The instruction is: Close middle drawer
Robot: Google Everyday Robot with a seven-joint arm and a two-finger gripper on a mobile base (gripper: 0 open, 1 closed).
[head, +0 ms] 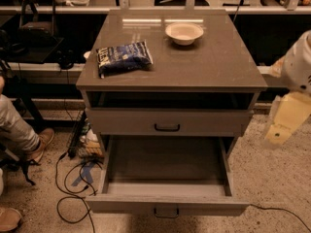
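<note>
While a blue bag (124, 57) and a bowl (183, 33) are left on the bench (214, 69), the middle drawer (165, 176) below is seen pulled far out, empty. The end effector (284, 123) is held well off to its right, touching nothing; it is fully open. If the drawer front is pushed off-centre from that side, the drawer could be skewed and jammed

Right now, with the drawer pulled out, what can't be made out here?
Camera view, end effector, right of the cabinet: cut by the right edge.
Camera view, below the middle drawer: hidden by its pulled-out body and the bottom edge.
Camera view, upper drawer's inside: shadowed under the cabinet's top.
Camera view, blue bag's print: too small to read.
</note>
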